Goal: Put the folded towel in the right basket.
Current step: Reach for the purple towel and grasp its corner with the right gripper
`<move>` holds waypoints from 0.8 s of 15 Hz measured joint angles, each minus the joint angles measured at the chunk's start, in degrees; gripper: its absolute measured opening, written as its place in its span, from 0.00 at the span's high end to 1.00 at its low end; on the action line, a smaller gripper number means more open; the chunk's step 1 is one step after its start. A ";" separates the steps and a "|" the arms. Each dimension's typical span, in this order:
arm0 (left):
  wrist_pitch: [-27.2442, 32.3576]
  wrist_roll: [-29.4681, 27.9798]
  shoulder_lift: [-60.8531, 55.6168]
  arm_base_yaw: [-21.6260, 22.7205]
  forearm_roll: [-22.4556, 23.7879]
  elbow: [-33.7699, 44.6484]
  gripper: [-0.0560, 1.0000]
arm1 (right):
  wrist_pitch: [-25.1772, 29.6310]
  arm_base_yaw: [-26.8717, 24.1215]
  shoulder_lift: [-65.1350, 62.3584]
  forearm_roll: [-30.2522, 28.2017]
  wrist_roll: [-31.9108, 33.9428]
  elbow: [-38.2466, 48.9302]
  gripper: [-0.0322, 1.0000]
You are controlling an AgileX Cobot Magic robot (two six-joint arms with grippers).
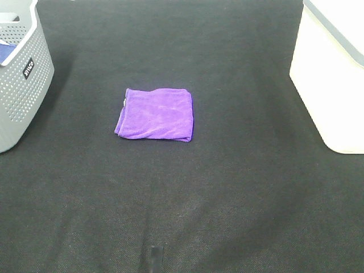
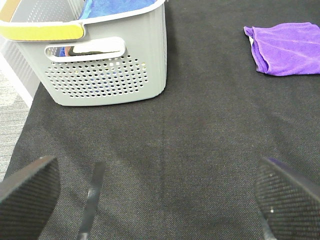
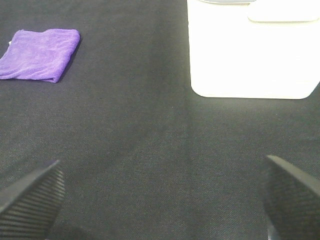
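At the bottom edge of each wrist view, only dark fingertips are showing: the left gripper point(image 2: 157, 200) is hanging with its jaws spread wide over bare black mat point(image 1: 227, 193), and the right gripper point(image 3: 162, 200) is doing the same, wide apart and holding nothing. Neither is appearing in the high view, where only a small dark stub, too unclear to name, is poking in at the bottom edge. Further up, around the middle of that frame, the folded towel point(image 1: 156, 114) is lying flat on the mat, purple and roughly square, touching neither basket and well apart from both grippers. Beyond it, at the upper left, the grey perforated basket point(image 1: 25, 85) is standing with a blue cloth point(image 2: 100, 7) showing inside. At the upper right, the white right basket point(image 1: 327, 96) is standing with its inside too washed out to read. Judging by this, the task is sitting at its very start: nothing is being grasped, and the reach, the pinch, the lift and the carry to the upper right are all waiting to be done.
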 joint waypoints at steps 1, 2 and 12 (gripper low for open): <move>0.00 0.00 0.00 0.00 0.00 0.00 0.01 | 0.00 0.00 0.00 0.00 0.00 0.00 0.04; 0.00 0.00 0.00 0.00 0.00 0.00 0.01 | 0.00 0.00 0.00 0.00 0.00 0.00 0.04; 0.00 0.00 0.00 0.00 0.00 0.00 0.01 | 0.00 0.00 0.00 0.00 0.00 0.00 0.04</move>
